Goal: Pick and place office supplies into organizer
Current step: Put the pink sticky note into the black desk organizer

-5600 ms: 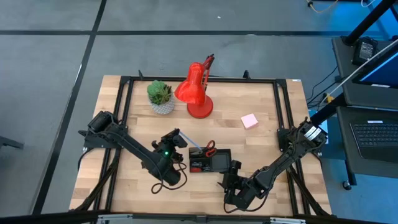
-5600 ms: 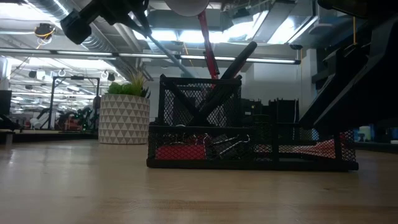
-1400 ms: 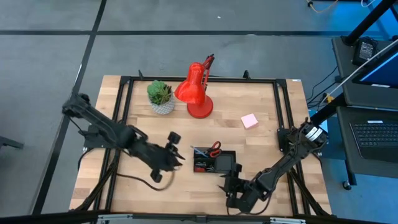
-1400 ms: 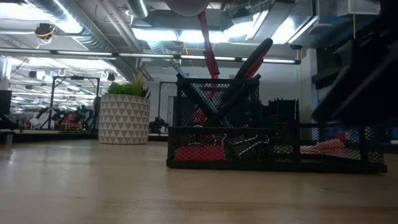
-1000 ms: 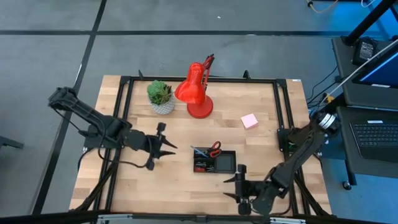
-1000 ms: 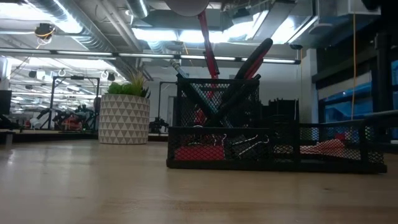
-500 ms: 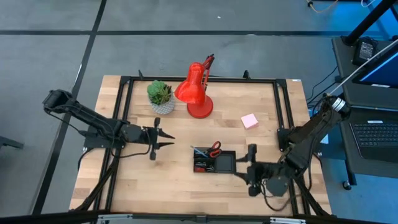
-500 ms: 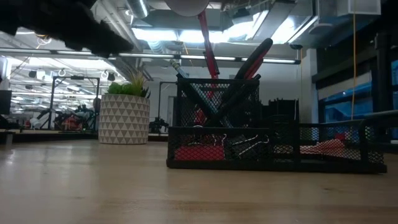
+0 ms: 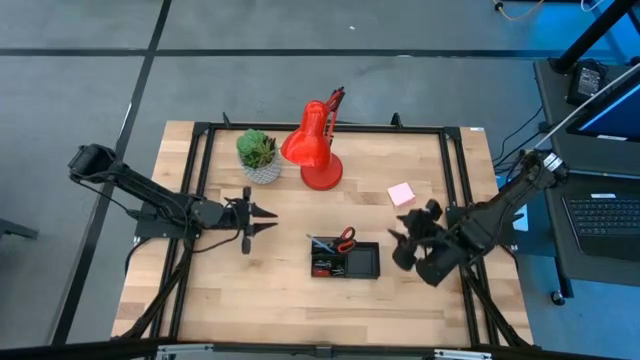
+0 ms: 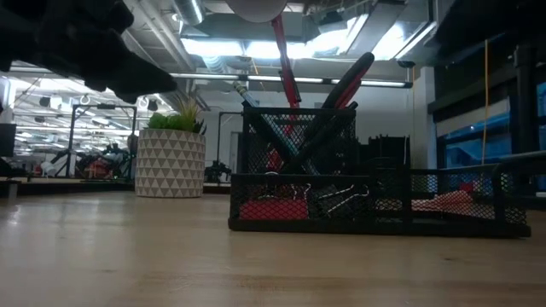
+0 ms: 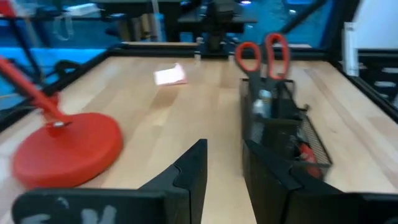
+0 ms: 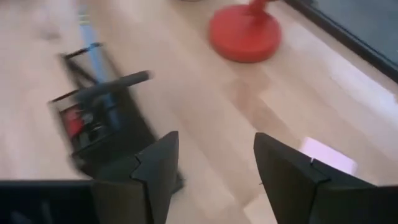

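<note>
Organizer: the black mesh organizer (image 9: 345,259) sits near the table's middle, toward the 6 o'clock edge; you can see scissors (image 9: 341,238) with red handles, a blue pen (image 12: 94,52) and clips (image 10: 320,198) already standing or lying in it

Sticky pad: the pink sticky pad (image 9: 401,194) lies flat on the bare wood, at about 2 o'clock from the organizer and well apart from it; judging by what is in the tray, it looks like the one supply left outside

Right claw: your right claw (image 9: 407,240) hangs between organizer and pad, fingers about half open with nothing between them; it is empty

Pad against the right claw: the pad is near, roughly at 12 o'clock from the claw in the overhead view; the right wrist view shows it just past one finger (image 12: 287,168), not yet between the two

Why held so: half-open fingers suit a flat pad that must be pinched by its edges; I judge you are lining up for that pick

Left claw: your left claw (image 9: 258,220) waits over the table at 9 o'clock from the organizer, well clear, fingers partly apart and holding nothing

Lamp and plant: the red lamp (image 9: 315,150) and the potted plant (image 9: 259,156) stand toward 12 o'clock, out of your path

Watch: a thin pad may slide on the wood when a finger touches it
</note>
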`<state>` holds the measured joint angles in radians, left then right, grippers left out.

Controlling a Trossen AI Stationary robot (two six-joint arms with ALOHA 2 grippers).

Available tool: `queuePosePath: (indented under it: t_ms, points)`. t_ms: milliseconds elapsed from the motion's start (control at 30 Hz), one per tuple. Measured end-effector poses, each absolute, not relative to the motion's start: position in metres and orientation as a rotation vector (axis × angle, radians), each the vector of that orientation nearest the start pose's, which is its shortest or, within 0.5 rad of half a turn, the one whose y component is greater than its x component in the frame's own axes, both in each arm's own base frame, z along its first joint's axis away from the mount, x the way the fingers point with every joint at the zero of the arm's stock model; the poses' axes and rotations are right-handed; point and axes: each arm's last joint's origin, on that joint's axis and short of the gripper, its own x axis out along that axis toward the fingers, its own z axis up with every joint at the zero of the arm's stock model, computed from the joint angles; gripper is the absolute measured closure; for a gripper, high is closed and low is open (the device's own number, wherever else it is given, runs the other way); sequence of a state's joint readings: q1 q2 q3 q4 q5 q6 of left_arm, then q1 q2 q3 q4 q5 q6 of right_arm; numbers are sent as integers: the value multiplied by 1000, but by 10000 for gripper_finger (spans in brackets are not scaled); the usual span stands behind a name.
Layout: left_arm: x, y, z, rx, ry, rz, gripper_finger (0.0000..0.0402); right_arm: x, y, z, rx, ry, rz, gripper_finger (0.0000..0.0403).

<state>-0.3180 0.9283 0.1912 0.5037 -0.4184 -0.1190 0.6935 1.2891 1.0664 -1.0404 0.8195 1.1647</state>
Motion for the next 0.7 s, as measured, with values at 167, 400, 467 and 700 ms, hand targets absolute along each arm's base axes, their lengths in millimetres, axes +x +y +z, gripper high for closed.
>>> queuePosePath:
  t_ms: [167,400,467,700]
  points:
    - [170,-40,173,-32,197,228,306,193,120,278,237,681,-619,192]
    - [169,-38,174,-16,190,300,306,200,95,275,335,717,-769,192]
    - [169,-38,174,-16,189,305,306,202,83,272,395,784,-831,192]
    - [169,-38,175,-25,172,303,306,206,42,253,523,936,-985,210]
